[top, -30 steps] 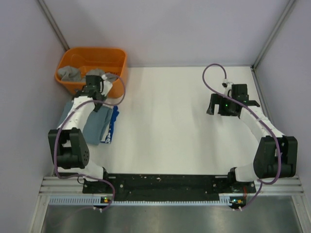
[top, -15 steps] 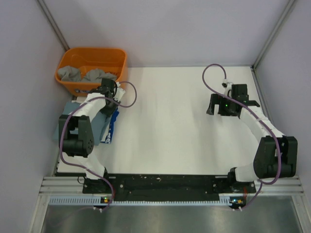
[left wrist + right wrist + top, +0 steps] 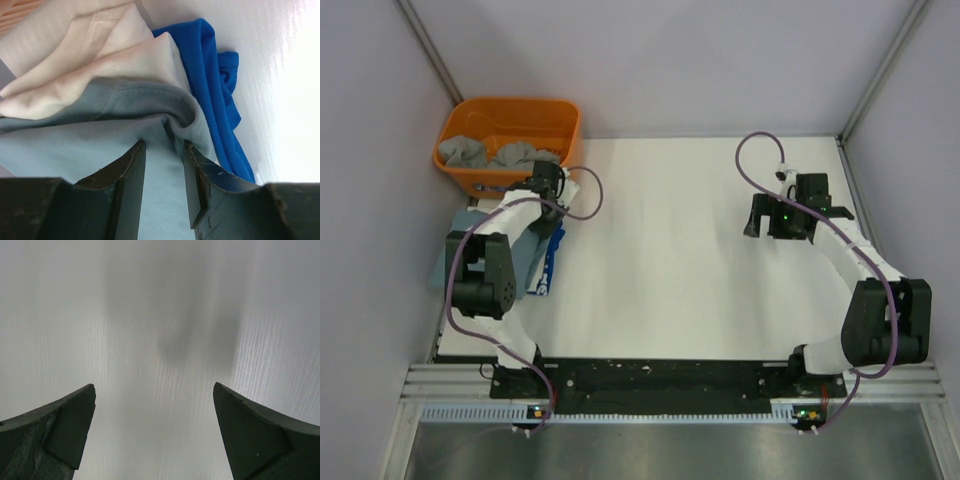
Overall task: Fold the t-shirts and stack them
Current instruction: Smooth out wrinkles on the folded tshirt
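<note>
A stack of t-shirts lies left of the table beside the tub: a blue-grey one (image 3: pixel 517 258) on top, a bright blue one (image 3: pixel 553 255) at its right edge. My left gripper (image 3: pixel 548 184) is at the stack's far end. In the left wrist view its jaws (image 3: pixel 162 145) stand narrowly apart with the blue-grey shirt (image 3: pixel 75 145) filling the gap and a fold bunched at the tips. A white shirt (image 3: pixel 75 60) and the blue shirt (image 3: pixel 215 85) lie beyond. My right gripper (image 3: pixel 785 218) is open and empty (image 3: pixel 154 386) over bare table.
The orange tub (image 3: pixel 510 108) stands at the back left with two crumpled grey shirts (image 3: pixel 470 150) in it. The white table (image 3: pixel 670 250) stretches between the arms. Grey walls close in on both sides.
My left gripper has moved from the tub's front edge to the right, onto the far end of the stack, and its elbow has swung inward. The right arm has not moved.
</note>
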